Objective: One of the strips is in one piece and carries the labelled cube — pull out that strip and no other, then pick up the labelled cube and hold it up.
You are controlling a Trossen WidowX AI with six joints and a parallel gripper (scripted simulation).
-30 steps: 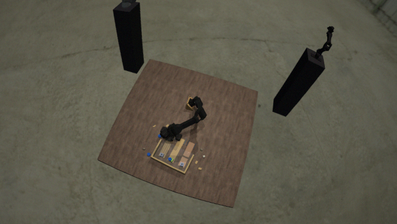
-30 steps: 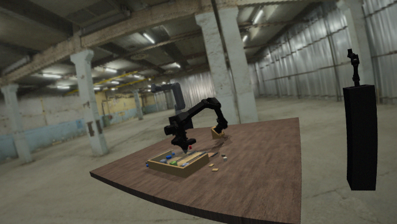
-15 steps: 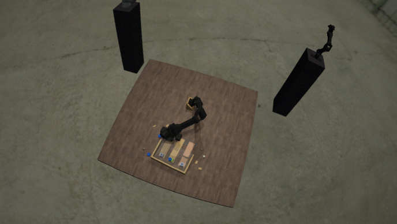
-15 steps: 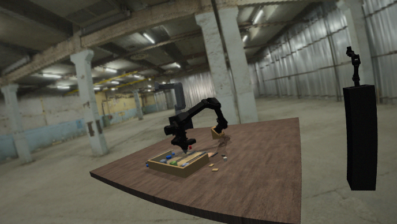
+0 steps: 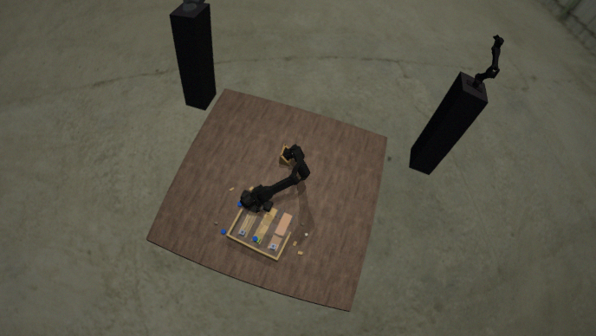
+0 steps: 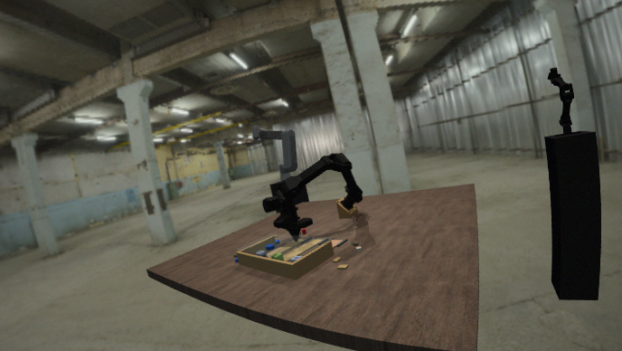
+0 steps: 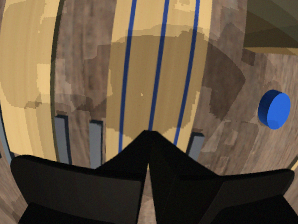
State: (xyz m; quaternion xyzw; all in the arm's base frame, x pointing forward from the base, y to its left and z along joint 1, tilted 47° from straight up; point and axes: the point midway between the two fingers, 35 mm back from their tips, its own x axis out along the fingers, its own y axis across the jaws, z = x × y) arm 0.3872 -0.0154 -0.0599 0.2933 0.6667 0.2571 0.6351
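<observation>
My gripper (image 5: 252,209) (image 6: 296,234) (image 7: 149,136) is shut, with nothing seen between the fingers. Its tips sit low over the near end of a tan strip with three blue lines (image 7: 160,56) (image 5: 248,222). The strip shows no break in the wrist view. It lies at the left of a shallow wooden frame (image 5: 253,249) (image 6: 289,271). A small labelled cube (image 5: 242,233) sits at its far end. A middle strip (image 5: 264,222) and a pinkish right strip (image 5: 284,223) lie beside it. A green-and-blue cube (image 5: 256,238) and another labelled cube (image 5: 273,247) sit at their far ends.
Blue discs lie by the frame (image 5: 223,231) (image 7: 274,110). Small tan blocks (image 5: 300,252) (image 6: 343,266) are scattered on the brown table (image 5: 329,225). The arm's base (image 5: 286,155) stands mid-table. Two black pillars (image 5: 193,56) (image 5: 448,123) stand off the table.
</observation>
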